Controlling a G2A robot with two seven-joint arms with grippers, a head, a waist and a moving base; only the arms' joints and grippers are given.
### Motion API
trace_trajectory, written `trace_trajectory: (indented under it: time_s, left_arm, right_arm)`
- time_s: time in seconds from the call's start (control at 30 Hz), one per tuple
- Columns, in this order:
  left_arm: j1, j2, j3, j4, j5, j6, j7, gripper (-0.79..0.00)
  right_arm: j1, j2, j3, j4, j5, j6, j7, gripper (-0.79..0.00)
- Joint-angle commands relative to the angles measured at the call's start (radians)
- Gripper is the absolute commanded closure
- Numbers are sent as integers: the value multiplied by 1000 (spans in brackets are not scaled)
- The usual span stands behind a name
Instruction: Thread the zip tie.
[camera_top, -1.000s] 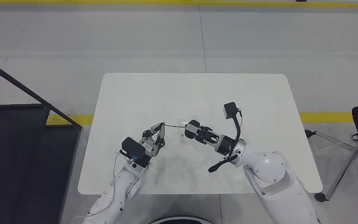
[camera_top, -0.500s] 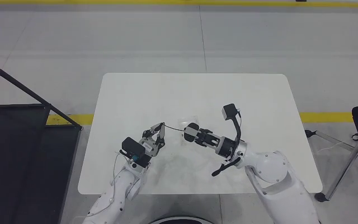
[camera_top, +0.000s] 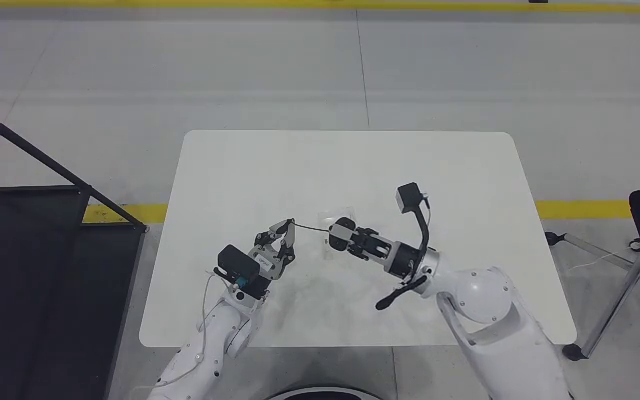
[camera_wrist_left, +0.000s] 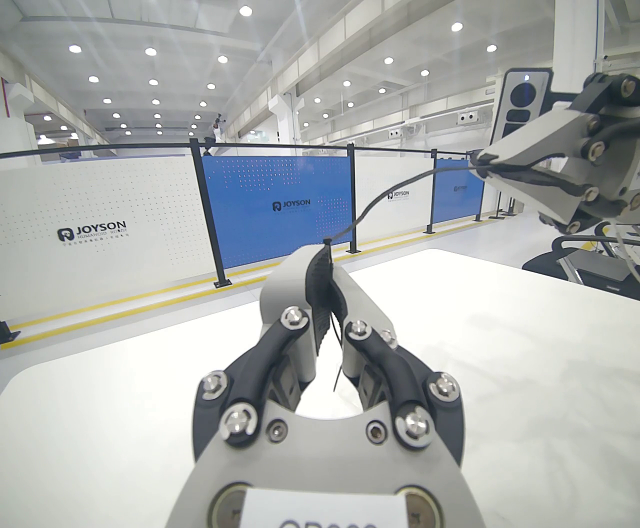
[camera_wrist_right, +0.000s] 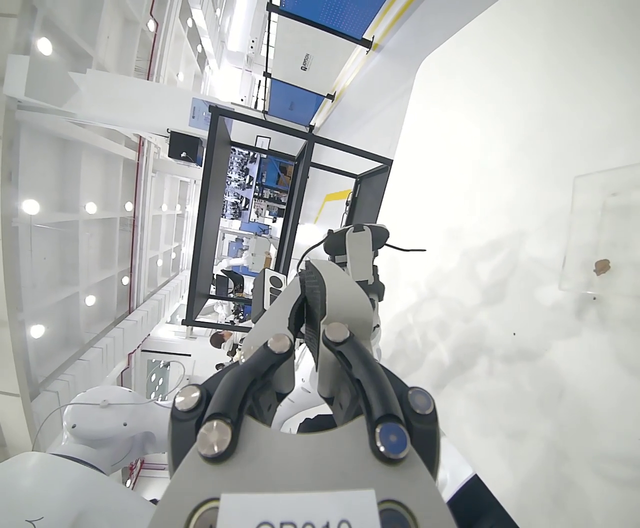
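My left jaws clamp the zip tie (camera_wrist_left: 327, 243) at its head end, my right jaws pinch its strap, and it spans between them. I judge threading is under way; next I must pull straight, without twisting.

Left gripper (camera_wrist_left: 325, 265) & right gripper (camera_wrist_right: 312, 285): grey metal fingers (camera_wrist_left: 287, 280), blk links (camera_wrist_left: 265, 350), silver screws (camera_wrist_left: 294, 316), white label (camera_wrist_left: 320, 505); glossy white arm shells (camera_top: 490, 300), blk cable (camera_top: 428, 228)
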Motion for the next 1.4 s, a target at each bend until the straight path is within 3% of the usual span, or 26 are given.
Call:
trace_trajectory:
  time_s: [0.0, 1.37]
  left_arm:
    - [0, 0, 0, 0, 0, 0, 0, 0]
    - [0, 0, 0, 0, 0, 0, 0, 0]
  right_arm:
    - [2, 0, -2, 1, -4, 11, -2, 0]
    - [58, -1, -51, 2, -135, 231, 13, 0]
